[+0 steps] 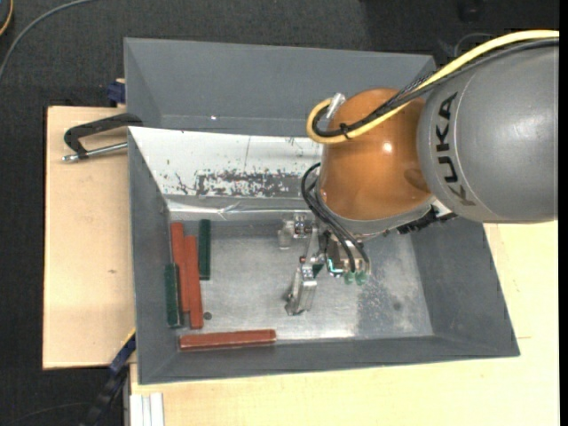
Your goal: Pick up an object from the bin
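Grey bin (461,278): arm (497,131) reaches from right, gripper (302,293) low mid-floor.

The arm (497,131) is a rounded grey casing lettered KUKA in black. A glossy orange cover (368,162) caps its wrist, a yellow cable (444,72) looping over it; the small gripper (299,298) is silvery metal.

Red bars (188,282), green bars (204,248) side by side, apparently touching; lone red bar (227,337) crosswise.
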Robot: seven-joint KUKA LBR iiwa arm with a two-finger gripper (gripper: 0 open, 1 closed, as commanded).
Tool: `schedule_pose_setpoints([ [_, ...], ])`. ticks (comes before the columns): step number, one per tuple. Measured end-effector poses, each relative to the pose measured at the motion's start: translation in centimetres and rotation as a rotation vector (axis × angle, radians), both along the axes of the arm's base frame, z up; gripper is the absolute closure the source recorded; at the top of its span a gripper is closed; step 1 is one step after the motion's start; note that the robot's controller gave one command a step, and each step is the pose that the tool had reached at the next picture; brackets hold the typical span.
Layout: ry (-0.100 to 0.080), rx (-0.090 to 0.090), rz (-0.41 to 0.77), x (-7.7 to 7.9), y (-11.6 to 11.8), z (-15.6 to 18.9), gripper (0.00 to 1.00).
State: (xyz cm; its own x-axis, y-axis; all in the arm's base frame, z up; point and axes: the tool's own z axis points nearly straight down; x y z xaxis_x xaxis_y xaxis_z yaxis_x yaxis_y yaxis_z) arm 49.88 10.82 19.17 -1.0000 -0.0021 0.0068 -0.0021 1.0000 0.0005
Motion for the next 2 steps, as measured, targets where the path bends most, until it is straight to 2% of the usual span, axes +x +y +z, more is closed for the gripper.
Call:
schedule_pose_setpoints([
  [1, -0.001, 0.000, 0.254, 2.26, -6.46, -12.40, 0.00],
  [2, -0.007, 0.002, 0.255, 2.38, -6.26, -12.10, 1.00],
])
